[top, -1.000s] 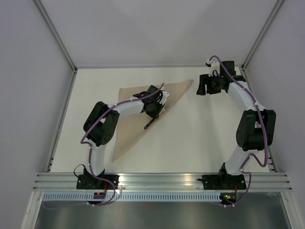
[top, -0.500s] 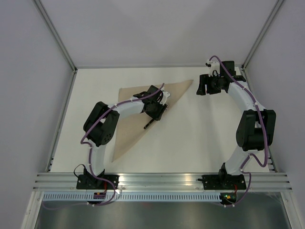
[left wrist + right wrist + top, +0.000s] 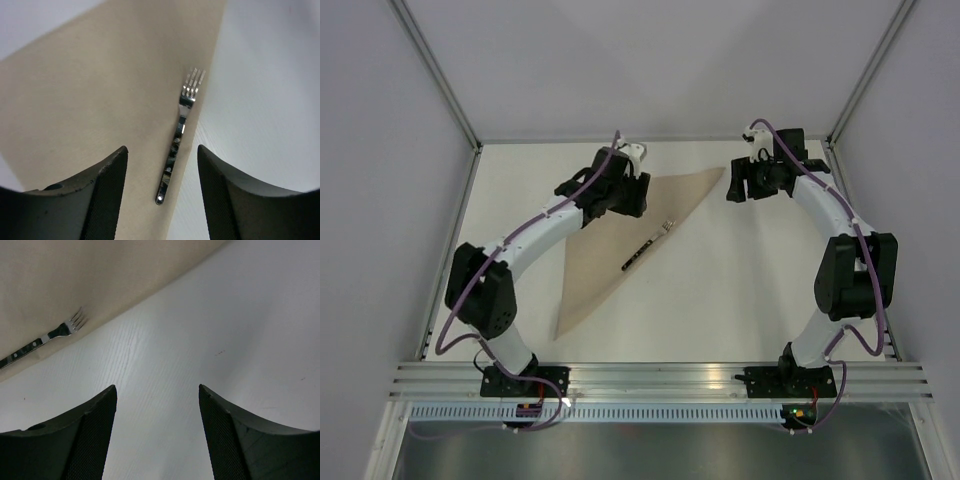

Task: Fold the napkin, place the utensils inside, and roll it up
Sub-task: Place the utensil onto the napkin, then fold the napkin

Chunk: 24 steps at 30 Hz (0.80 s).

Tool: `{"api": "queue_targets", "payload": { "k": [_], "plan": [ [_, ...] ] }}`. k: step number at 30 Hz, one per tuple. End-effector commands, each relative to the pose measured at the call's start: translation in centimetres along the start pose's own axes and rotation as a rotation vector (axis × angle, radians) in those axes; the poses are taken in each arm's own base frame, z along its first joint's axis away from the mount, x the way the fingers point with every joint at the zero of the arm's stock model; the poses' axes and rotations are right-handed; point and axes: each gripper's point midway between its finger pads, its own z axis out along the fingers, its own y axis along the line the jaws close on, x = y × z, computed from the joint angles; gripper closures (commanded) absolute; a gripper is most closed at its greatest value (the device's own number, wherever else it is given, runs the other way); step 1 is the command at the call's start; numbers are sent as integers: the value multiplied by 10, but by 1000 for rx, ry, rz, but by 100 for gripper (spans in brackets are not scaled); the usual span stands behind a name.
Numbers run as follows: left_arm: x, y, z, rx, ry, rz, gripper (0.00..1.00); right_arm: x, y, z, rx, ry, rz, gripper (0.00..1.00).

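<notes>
Because the white counter (image 3: 750, 290) carries nothing but the cloth and one utensil, both arms have free room to work from either side.

The napkin (image 3: 595, 260) is the largest loose thing on it. It lies flat as a long tan triangle on the left half. One point reaches toward the near edge and another toward the far right, where it ends just short of the right arm. We judge this shape to be the finished fold. Its long slanted edge gives a straight line to roll from.

The left arm stretches out over the far part of the cloth, and the right arm bends in from the far right corner, so each one covers an end of the triangle.

The left gripper (image 3: 161, 150) hovers above the napkin with its jaws wide apart and nothing between them. Its wrist view looks at a slant down on the cloth. The right gripper (image 3: 156, 387) hangs over bare counter just beside the napkin's far right point. It is also spread wide and empty. We judge that it waits there to pin or lift that corner once rolling starts.

The fork (image 3: 176, 142) is the smallest thing in view. It rests on the napkin just inside the slanted edge and runs nearly along it. Its tines point to the far right and its handle to the near left. Lying parallel to that edge, it should be wrapped in the first turn rather than poke out sideways. We see no other utensil. By our reckoning only the rolling is left.
</notes>
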Motion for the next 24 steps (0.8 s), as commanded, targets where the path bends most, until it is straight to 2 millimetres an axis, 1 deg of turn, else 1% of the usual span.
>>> {"api": "queue_targets", "payload": {
  "k": [1, 2, 3, 4, 5, 6, 7, 8, 9, 10, 11, 12, 13, 14, 15, 16, 17, 18, 19, 20, 21, 22, 23, 24],
  "plan": [
    [-7, 49, -42, -253, -53, -301, 38, -19, 47, -21, -16, -83, -158, 27],
    [2, 58, -48, -300, -42, -344, 39, -14, 74, -16, -57, -76, -210, 27],
    [0, 72, -69, -377, -90, -378, 37, -11, 90, -17, -85, -94, -239, 27],
    [15, 78, -75, -420, -76, -422, 37, -5, 118, -15, -132, -95, -288, 27],
    [19, 85, -84, -450, -90, -453, 37, -1, 132, -14, -155, -101, -318, 27],
    [11, 96, -108, -465, -154, -502, 37, 2, 145, -14, -156, -127, -360, 27],
    [18, 100, -116, -467, -157, -546, 37, 12, 179, -12, -205, -133, -426, 27],
    [15, 109, -130, -475, -193, -587, 37, 29, 192, -12, -227, -128, -464, 27],
    [12, 110, -141, -468, -223, -606, 36, 30, 207, -9, -228, -163, -506, 27],
    [0, 108, -164, -447, -286, -614, 36, 47, 243, -10, -283, -167, -598, 27],
    [1, 112, -175, -461, -292, -623, 36, 65, 256, -6, -298, -153, -643, 27],
    [-1, 112, -184, -466, -303, -624, 36, 70, 274, -6, -316, -182, -691, 27],
    [-11, 110, -202, -459, -347, -628, 36, 89, 305, -9, -354, -190, -775, 28],
    [-10, 111, -209, -469, -344, -629, 35, 105, 316, -3, -368, -176, -813, 28],
    [-13, 110, -215, -467, -357, -632, 35, 112, 331, -3, -388, -195, -848, 28],
    [-19, 109, -224, -459, -380, -636, 35, 132, 353, -5, -416, -191, -909, 30],
    [-20, 108, -232, -458, -388, -637, 35, 148, 358, 1, -422, -175, -960, 30],
    [-22, 107, -237, -457, -395, -636, 35, 156, 370, 1, -441, -197, -994, 32],
    [-27, 107, -244, -455, -412, -636, 35, 170, 385, -3, -452, -214, -1047, 32],
    [-28, 107, -249, -459, -418, -635, 35, 187, 383, 2, -445, -198, -1116, 32],
    [-29, 107, -253, -463, -420, -635, 34, 183, 399, -1, -453, -277, -1135, 32],
    [-31, 107, -257, -462, -427, -634, 34, 196, 414, -8, -477, -305, -1182, 33],
    [-31, 108, -260, -469, -432, -634, 34, 203, 414, -4, -454, -316, -1214, 33],
    [-30, 108, -263, -475, -431, -631, 34, 205, 424, -6, -470, -347, -1222, 34]
  ]
}}
